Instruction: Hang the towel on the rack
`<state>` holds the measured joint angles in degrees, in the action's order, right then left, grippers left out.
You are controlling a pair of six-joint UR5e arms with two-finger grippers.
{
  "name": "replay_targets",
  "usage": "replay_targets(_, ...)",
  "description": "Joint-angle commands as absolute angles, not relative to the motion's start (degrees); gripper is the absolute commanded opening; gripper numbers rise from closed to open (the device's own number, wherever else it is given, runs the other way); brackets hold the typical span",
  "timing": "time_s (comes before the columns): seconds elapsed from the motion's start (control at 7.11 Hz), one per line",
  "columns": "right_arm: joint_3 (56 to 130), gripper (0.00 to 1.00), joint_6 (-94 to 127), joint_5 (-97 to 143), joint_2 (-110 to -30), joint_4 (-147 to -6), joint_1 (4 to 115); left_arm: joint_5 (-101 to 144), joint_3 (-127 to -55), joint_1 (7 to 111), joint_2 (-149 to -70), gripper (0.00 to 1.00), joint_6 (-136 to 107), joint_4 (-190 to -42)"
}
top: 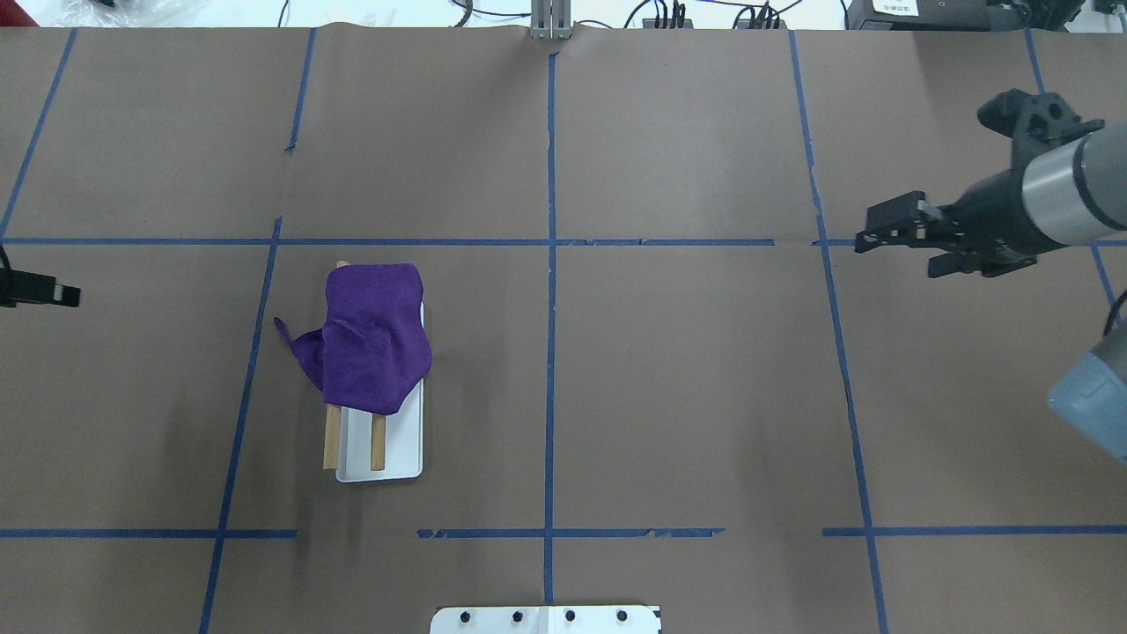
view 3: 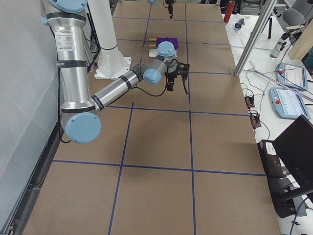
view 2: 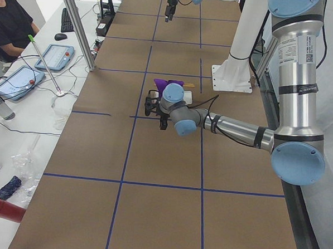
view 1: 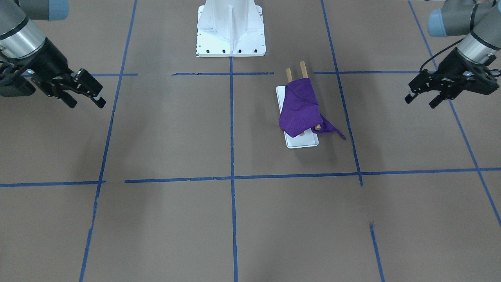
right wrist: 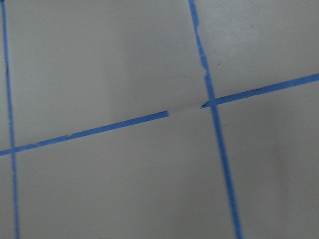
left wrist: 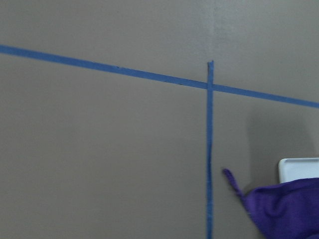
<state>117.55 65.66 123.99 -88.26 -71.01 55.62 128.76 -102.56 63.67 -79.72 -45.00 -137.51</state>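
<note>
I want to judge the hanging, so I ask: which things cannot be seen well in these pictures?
Front and overhead views: the towel hides the middle of the rack's sticks and what holds them.
Overhead view: the left edge cuts off the left gripper; only a small part shows.
Left side view: the left arm covers part of the towel and rack.
Left wrist view: the frame's edge leaves only corners of towel and rack.

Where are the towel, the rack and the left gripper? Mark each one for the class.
towel [top: 374,339]: overhead view, middle of the draped purple cloth.
rack [top: 401,445]: overhead view, bare part of its white base.
left gripper [view 1: 419,102]: front-facing view, midway between its fingertips.
</note>
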Motion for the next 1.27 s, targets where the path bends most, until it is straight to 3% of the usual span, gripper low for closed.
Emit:
replay_targets(0.0, 115.2, 1.0, 44.1, 125.1, -98.2, -71.4, 64.9, 129.4, -97.7, 74.0, -79.6, 1.0, -20.9, -131.5)
replay_targets(0.56, 111.1, 1.0, -0.9, 132.9, -98.9, -99.4, 84.5, 129.5, -98.9, 90.9, -97.2, 1.0, 6.8, -80.5)
replay_targets(0.84, 110.7, 1.0, -16.3, 132.8, -95.6, -113.3, 88.8, 141.3, -100.3, 91.0, -91.6, 1.0, 7.0, -75.5)
replay_targets(1.13, 108.5, 1.0, -15.7, 133.2, -96.2, -113.2, 88.7, 141.2, -101.3, 90.6, -91.1, 1.0, 6.8, -75.0)
